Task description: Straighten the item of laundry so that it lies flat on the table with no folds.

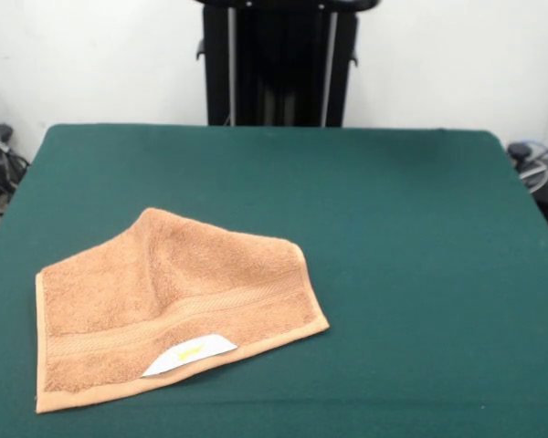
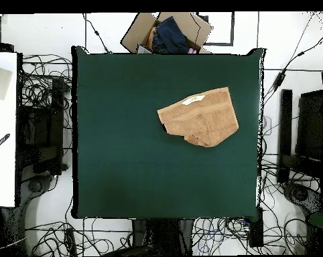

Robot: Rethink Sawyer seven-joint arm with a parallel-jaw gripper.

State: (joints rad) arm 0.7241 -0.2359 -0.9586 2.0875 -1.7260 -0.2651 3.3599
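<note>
Front view: the orange-tan towel [image 1: 169, 306] lies rumpled on the green surface [image 1: 393, 228], near its front-left corner; its white label [image 1: 190, 354] carries a yellow mark, unreadable. Overhead view: towel [image 2: 199, 117] toward the far right. The jaws show in neither view.

The towel [image 1: 164, 301] is orange-tan terry cloth, looped and rough, matt all over, with a flatter woven band [image 1: 173, 319] running along near its front edge. A smooth white label [image 1: 190, 354] with a yellow mark lies at that edge. The surface [image 1: 393, 237] is covered in dark green felt-like cloth, matt and even. The pedestal [image 1: 279, 64] beyond the far edge looks like black, slightly glossy metal.
</note>
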